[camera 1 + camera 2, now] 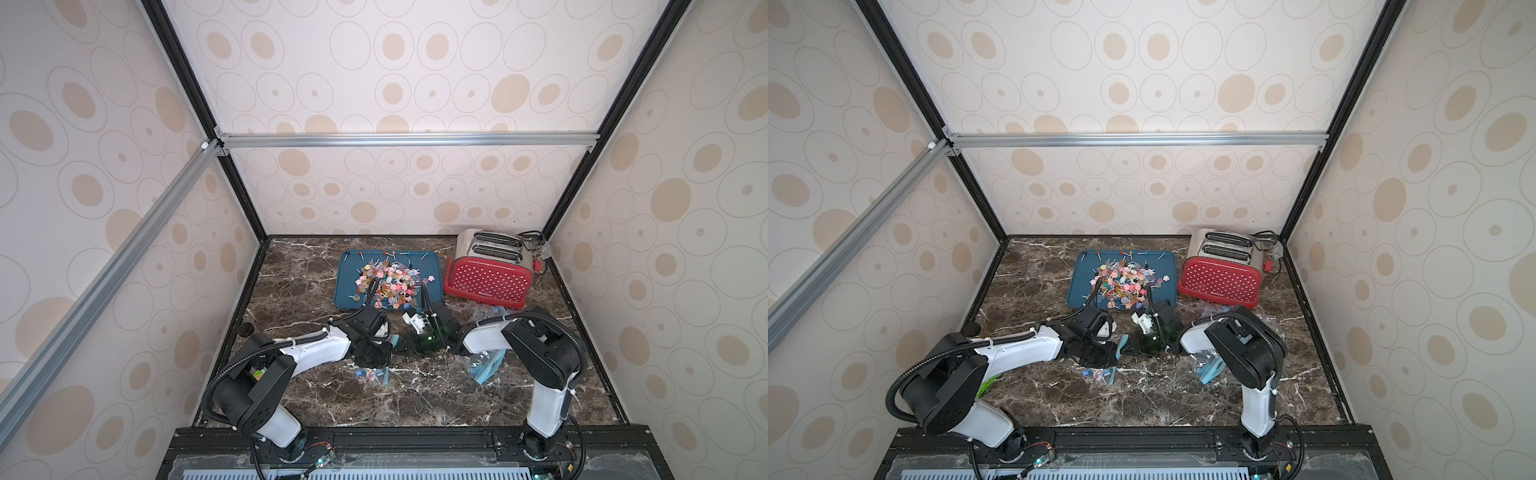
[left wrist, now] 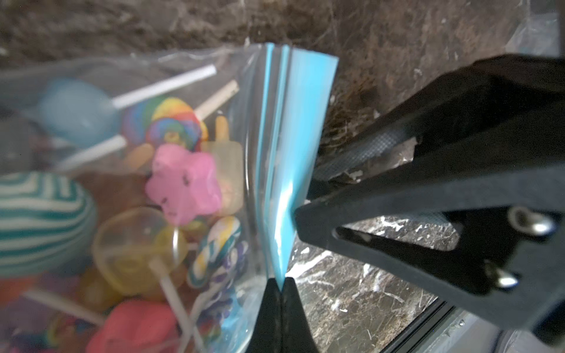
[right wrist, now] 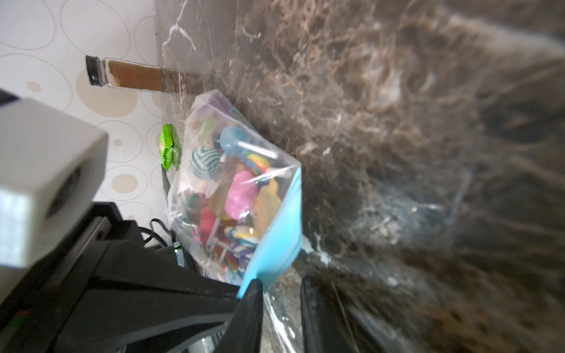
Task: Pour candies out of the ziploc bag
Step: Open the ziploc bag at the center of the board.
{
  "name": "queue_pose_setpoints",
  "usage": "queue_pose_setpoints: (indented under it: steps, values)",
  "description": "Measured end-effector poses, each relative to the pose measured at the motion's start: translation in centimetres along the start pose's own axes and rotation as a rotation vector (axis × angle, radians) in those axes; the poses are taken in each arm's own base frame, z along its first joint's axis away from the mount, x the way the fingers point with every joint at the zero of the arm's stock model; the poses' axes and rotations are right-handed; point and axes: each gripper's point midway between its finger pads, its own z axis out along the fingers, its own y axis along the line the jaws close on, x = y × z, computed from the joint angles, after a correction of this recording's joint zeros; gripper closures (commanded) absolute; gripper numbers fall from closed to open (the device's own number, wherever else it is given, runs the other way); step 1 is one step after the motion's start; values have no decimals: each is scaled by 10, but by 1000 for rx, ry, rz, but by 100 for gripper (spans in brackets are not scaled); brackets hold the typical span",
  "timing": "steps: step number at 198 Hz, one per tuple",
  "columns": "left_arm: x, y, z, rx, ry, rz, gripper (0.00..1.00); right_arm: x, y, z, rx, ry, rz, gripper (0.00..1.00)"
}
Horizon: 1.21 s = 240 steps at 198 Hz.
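In a top view we see the ziploc bag (image 1: 383, 375) holding candies (image 1: 369, 374) near-centre on the worktop (image 1: 415, 399); more candies piled on the far blue tray (image 1: 347, 286). Left wrist: left gripper (image 2: 279, 288) jaws pinched shut on the bag's blue zip strip (image 2: 293, 152). Right wrist: right gripper (image 3: 281, 293) jaws narrowly apart, strip touching one.

Ziploc bag (image 1: 374, 375) mostly under the left arm (image 1: 316, 349); candies (image 2: 122, 198) blurred, cropped at the wrist view's edge

Marble table (image 1: 415, 399) with blue tray (image 1: 345, 286), red toaster (image 1: 486, 282)
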Motion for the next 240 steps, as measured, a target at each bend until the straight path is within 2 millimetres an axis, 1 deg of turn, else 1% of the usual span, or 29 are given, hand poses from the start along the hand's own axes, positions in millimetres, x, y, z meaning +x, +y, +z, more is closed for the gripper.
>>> queue_pose_setpoints:
  steps: [158,240]
  values:
    - [-3,-1,-2,1,-6,-2,100,3,-1,0,-4,4,-9,75]
    - [-6,-2,-3,2,-11,-3,100,5,-1,-2,-6,6,-14,72]
